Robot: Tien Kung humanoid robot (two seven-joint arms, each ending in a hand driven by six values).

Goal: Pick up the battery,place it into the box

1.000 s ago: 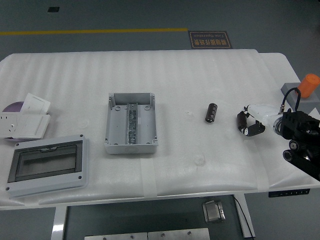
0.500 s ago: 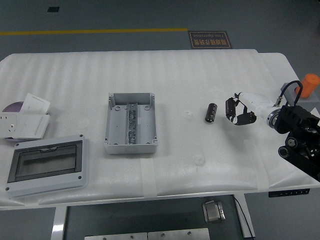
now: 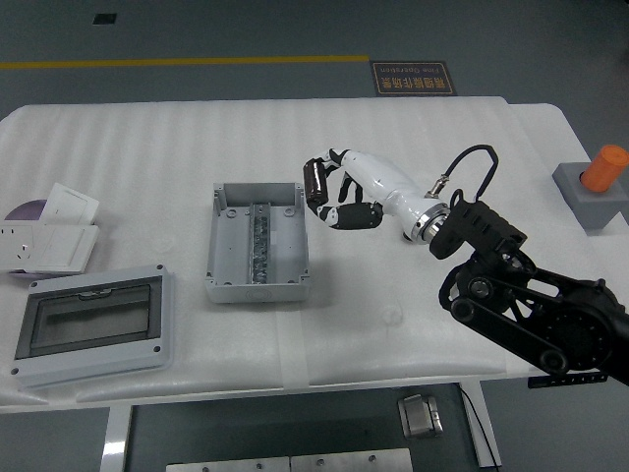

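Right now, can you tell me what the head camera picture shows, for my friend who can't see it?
The robot's white right hand holds a small black cylinder battery in its fingers, just right of an open grey plastic box on a white table. A grey lid with a dark window lies near the left edge, and an orange-capped grey block sits far right.

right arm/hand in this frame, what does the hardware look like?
The right hand has a glossy white shell with black segmented fingers. A silver ring joins it to the black arm, which is built of bulky round-jointed links. A black cable loops above the wrist.
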